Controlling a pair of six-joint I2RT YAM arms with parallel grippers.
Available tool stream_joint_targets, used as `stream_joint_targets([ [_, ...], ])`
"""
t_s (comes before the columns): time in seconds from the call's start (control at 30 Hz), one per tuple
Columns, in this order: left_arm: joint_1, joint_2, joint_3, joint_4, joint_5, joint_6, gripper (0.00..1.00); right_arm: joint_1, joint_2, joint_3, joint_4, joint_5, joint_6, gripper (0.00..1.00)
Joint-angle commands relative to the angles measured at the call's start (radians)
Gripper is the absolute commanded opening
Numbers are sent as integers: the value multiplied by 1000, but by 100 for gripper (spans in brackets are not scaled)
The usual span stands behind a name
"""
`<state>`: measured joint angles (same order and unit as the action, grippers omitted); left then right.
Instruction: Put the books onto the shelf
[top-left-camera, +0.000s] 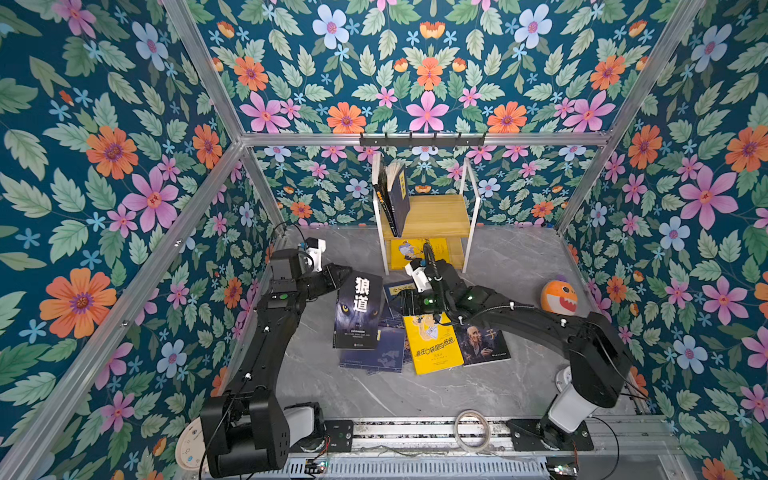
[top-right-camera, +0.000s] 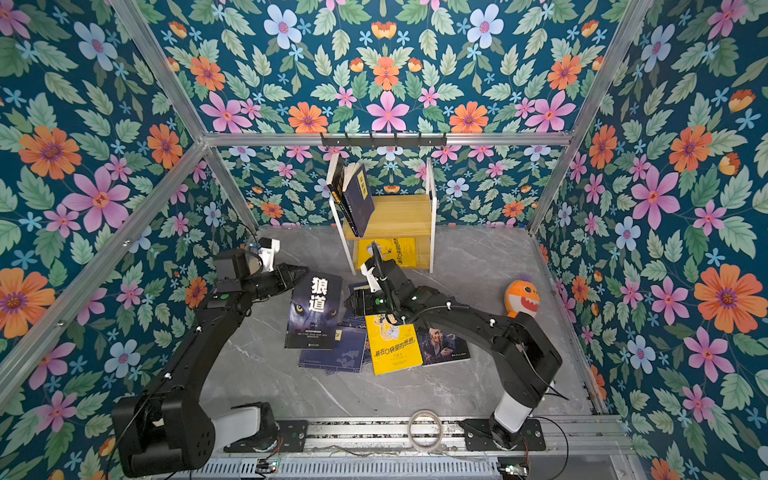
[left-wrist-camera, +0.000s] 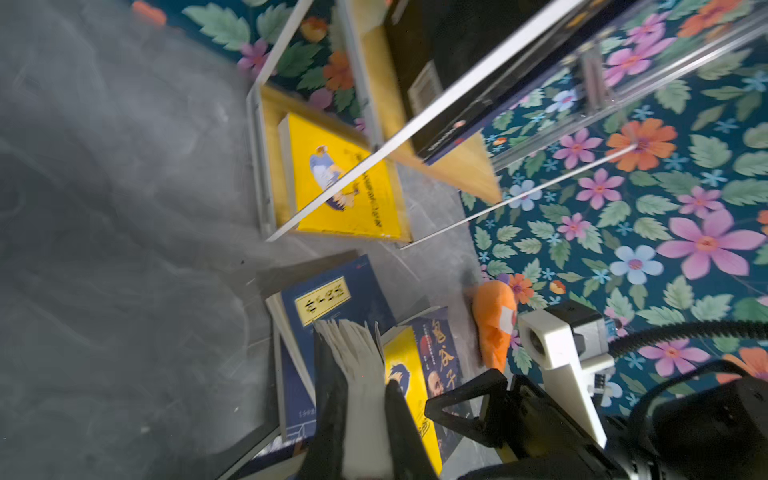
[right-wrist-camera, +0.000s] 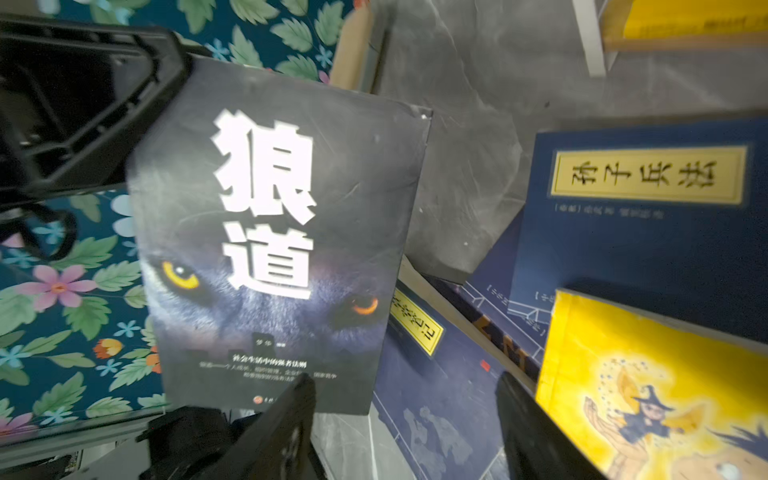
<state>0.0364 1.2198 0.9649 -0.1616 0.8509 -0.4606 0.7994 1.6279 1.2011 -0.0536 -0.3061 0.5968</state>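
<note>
Transfer of one book is the step in hand. The left end effector (top-left-camera: 345, 274) is clamped on the upper left corner of the dark paperback with the wolf face and large white title (top-left-camera: 358, 309). The left wrist view shows its fingers (left-wrist-camera: 330, 399) pinching the pale page block. The book hangs tilted, its lower edge over the pile at the centre of the grey marble-look tabletop (top-left-camera: 415, 395).

The right end effector (right-wrist-camera: 405, 399) has its jaws apart and empty, over the navy paperbacks with yellow labels (top-left-camera: 374, 353).

Also in the pile, toward 4 o'clock, lie the yellow cartoon-boy paperback (top-left-camera: 434, 349) and the dark old-man portrait paperback (top-left-camera: 482, 345).

The small two-tier shelf of yellowish boards and white frame (top-left-camera: 440, 216) stands at 12 o'clock. A navy book (top-left-camera: 398, 199) leans at the 9 o'clock end of its upper board, and a yellow one (top-left-camera: 415, 249) lies on the lower.

Next, I judge, the left arm must swing the wolf book toward 12 o'clock, turn it upright and clear the frame. A corner grip may let it sag.
</note>
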Motion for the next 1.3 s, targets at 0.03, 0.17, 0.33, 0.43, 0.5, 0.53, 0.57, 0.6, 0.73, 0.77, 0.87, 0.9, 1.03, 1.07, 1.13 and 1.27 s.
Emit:
stream_joint_targets([
  [0.03,0,-3,123,-40,99,100,0,-30,-104,-29,64,34,-35,73],
  [0.17,-1,22,255,-103,153,162,0,-42,-201,-88,148,55,-66,80],
  [0.33,-1,49,343,11,241,92,0,-43,-264,-121,214,58,-130,87],
  [0.43,-1,57,376,106,256,13,0,-43,-277,-116,255,28,-153,89],
  [0.5,-1,54,388,182,266,-49,0,-43,-281,-122,315,14,-148,90],
  [0.53,-1,54,392,217,273,-77,0,-44,-279,-127,349,1,-146,90],
  [0.57,-1,52,393,267,281,-121,0,-44,-273,-131,395,-20,-142,90],
  [0.6,-1,50,390,319,288,-160,0,-43,-264,-130,427,-41,-141,90],
  [0.73,-1,37,347,565,302,-341,0,-44,-214,-94,518,-132,-127,90],
  [0.77,0,35,334,622,305,-384,0,-43,-203,-85,543,-148,-122,90],
  [0.87,2,31,296,821,310,-527,0,-46,-169,-71,622,-170,-107,90],
  [0.9,2,30,286,886,311,-569,0,-45,-157,-63,638,-177,-102,90],
  [1.03,3,32,285,998,310,-648,0,-61,-105,-18,686,-231,-80,90],
  [1.07,3,32,285,1016,312,-662,0,-67,-95,-9,697,-247,-73,90],
  [1.13,3,33,284,1047,311,-683,0,-80,-75,7,723,-278,-55,90],
  [1.27,3,38,283,1084,308,-710,0,-107,-30,34,795,-346,-6,89],
])
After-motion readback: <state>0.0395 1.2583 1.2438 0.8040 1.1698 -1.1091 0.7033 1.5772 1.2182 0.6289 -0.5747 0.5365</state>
